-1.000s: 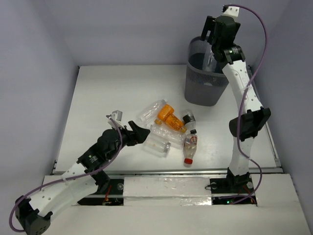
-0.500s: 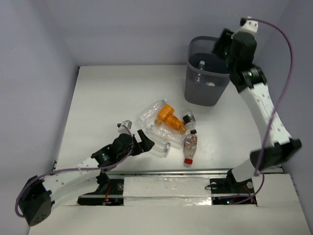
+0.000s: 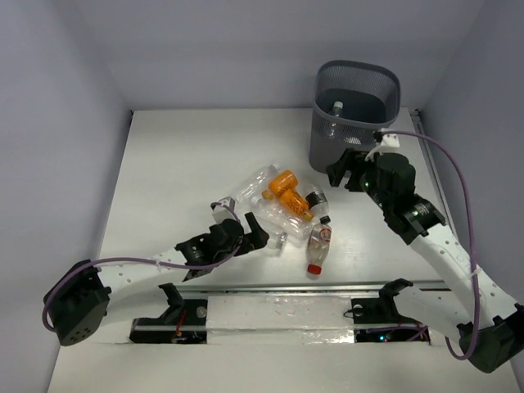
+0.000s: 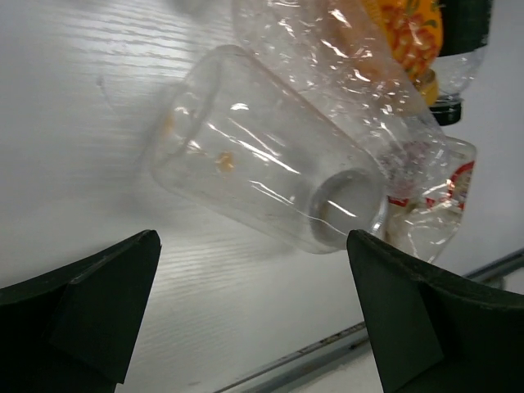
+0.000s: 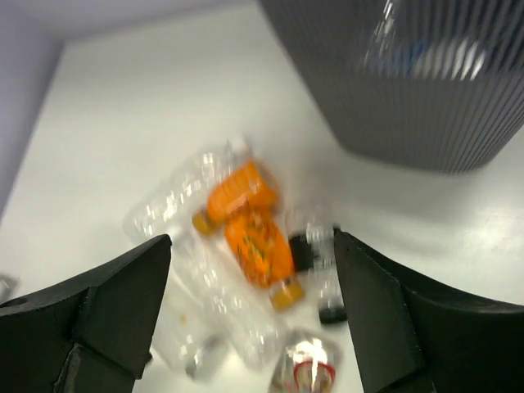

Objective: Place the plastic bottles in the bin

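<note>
The bottles (image 3: 282, 209) lie in a loose heap at the centre of the overhead view, on the table (image 3: 180, 155). The bin (image 3: 323, 147) stands at upper right with at least one bottle already inside (a pale cap shows below its rim). The left gripper (image 3: 255, 233) sits low at the heap's lower-left edge, fingers spread wide and empty. Its wrist view shows a clear bottle (image 4: 262, 180) lying crosswise just ahead of the gap, with another crinkled one overlapping it. The right gripper (image 3: 340, 172), also spread and empty, hangs between bin and heap, to the right of the orange bottle (image 3: 284, 187). Risks, as I judge them: the clear bottle is round and slick, so a squeeze off its middle could squirt it out or roll it toward the bottom edge. The overlapping neighbour might be caught too and drop on the way. Both arms closing on one small heap could also collide.
</note>
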{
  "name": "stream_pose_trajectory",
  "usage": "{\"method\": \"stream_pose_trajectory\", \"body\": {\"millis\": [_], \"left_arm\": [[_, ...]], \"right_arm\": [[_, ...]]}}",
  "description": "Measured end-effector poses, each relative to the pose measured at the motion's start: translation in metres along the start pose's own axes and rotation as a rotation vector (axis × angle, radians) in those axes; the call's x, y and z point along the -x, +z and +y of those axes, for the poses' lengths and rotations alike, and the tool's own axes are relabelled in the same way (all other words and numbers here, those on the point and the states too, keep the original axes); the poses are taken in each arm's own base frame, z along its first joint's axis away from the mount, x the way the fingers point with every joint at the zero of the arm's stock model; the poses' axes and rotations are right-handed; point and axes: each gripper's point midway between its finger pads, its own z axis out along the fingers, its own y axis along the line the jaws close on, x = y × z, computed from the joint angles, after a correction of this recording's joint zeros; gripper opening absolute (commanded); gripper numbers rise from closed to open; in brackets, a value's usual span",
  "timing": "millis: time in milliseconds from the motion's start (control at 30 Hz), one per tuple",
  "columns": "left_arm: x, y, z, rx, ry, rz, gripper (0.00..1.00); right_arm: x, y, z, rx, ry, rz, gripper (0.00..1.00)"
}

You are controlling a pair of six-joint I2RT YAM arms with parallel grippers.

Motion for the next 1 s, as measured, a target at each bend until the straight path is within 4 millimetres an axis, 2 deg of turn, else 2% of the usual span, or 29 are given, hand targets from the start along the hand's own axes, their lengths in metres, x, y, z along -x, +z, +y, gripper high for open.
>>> {"method": "stream_pose_trajectory", "body": {"millis": [100, 167, 267, 433, 633, 1000], "left_arm": [[-0.006, -0.006, -0.024, -0.054, -0.014, 0.008, 0.99], [-0.010, -0.009, -0.041, -0.077, -0.024, 0.010, 0.99], [-0.012, 0.000, -0.052, -0.052, -0.051, 0.002, 0.99], [-0.024, 0.020, -0.034, 0.056, -0.088, -0.004, 0.99], [-0.027, 0.030, -0.026, 0.137, -0.111, -0.032, 0.99], [-0.015, 0.035, -0.006, 0.270, -0.085, -0.117, 0.97]], "right_arm": [[-0.032, -0.001, -0.002, 0.016, -0.008, 0.083, 0.86], [-0.036, -0.005, 0.000, 0.037, -0.009, 0.090, 0.87], [-0.030, -0.012, 0.008, 0.078, -0.007, 0.072, 0.87], [-0.025, -0.026, 0.018, 0.149, -0.013, 0.055, 0.90], [-0.034, -0.042, 0.025, 0.221, -0.028, 0.070, 0.92], [-0.079, -0.043, 0.024, 0.267, -0.007, 0.191, 0.93]]}}
